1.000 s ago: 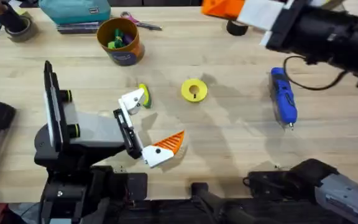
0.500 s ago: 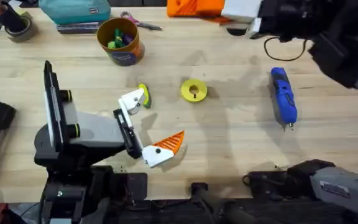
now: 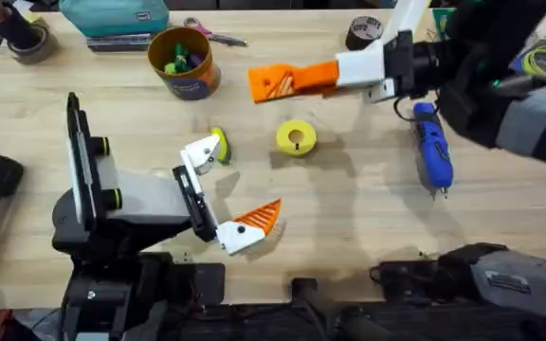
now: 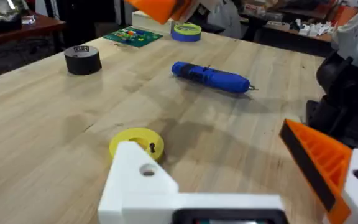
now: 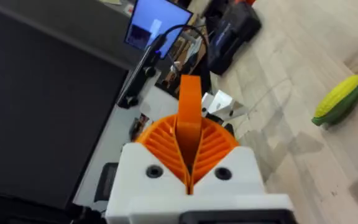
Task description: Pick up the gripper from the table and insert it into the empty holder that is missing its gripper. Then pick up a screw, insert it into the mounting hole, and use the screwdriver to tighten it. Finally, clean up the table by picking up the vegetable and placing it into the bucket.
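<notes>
Over the wooden surface [image 3: 368, 208], with right fingers [image 5: 216, 146] pinching the orange gripper [image 5: 190, 106], align squarely with the bare holder [image 3: 200, 152] on the spread left fingers [image 3: 259, 220] before sliding in.

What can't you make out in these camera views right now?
- The vegetable: in the overhead view, only its edge hidden behind the holder.
- The gripper: in the right wrist view, its lower part is buried between the pads of the right gripper.
- The screwdriver: in the overhead view, its far end is crossed by the right arm's cable.
- The bucket: in the overhead view, the pieces inside are too small to identify.
</notes>
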